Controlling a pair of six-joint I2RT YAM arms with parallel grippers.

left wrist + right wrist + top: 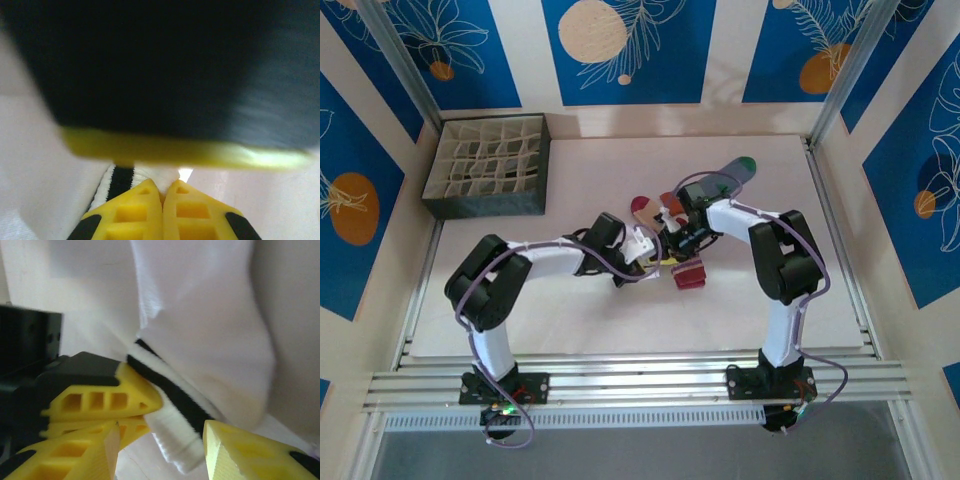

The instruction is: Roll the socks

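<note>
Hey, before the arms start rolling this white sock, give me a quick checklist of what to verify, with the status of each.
1. Left end effector shut on the striped cuff of the white sock: ok.
2. Cuff lies inside the right end effector: ok.
3. Right end effector clamped on it: not ok, jaws stand apart.
4. Grey-blue sock lies apart from the work: ok.
5. Both cuff layers pinched: cannot tell.
</note>
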